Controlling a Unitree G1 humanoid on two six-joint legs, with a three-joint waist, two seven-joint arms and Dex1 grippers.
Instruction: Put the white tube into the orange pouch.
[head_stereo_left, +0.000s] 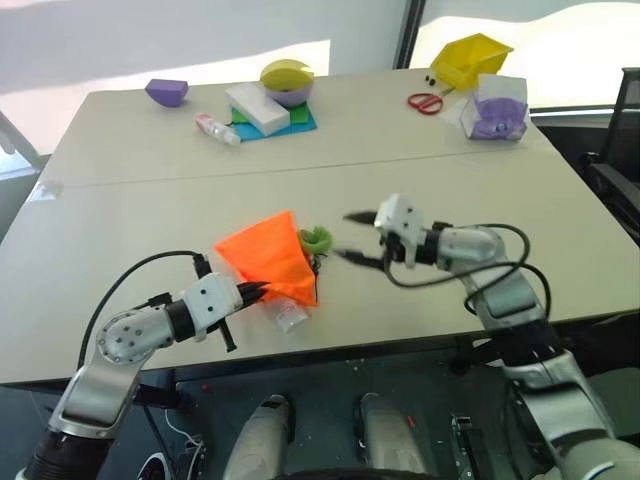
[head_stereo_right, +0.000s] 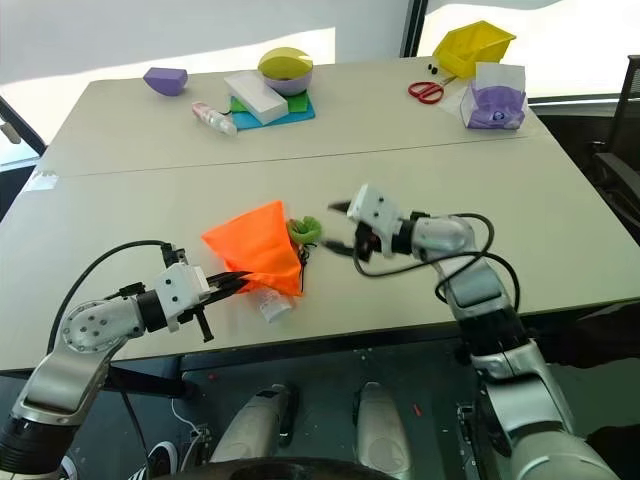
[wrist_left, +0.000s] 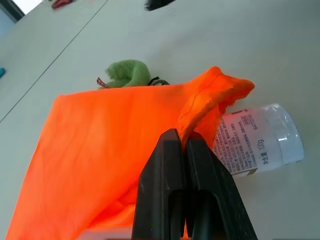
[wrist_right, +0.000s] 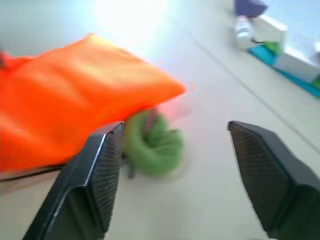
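Left gripper (head_stereo_left: 262, 291) clamped on bright orange fabric pouch (head_stereo_left: 268, 256), flattened white squeeze tube (head_stereo_left: 289, 317) half out.
Right gripper (head_stereo_left: 362, 237) spread wide, empty; could slip free if tilted.

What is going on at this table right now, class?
A two-armed robot is packing a bright orange fabric pouch. Its left gripper is shut on the pouch's edge, holding it up off the beige table. A small white squeeze tube lies at the pouch's mouth, partly under the fabric, its end poking out. The right gripper, open and empty, hovers beside the green ring.
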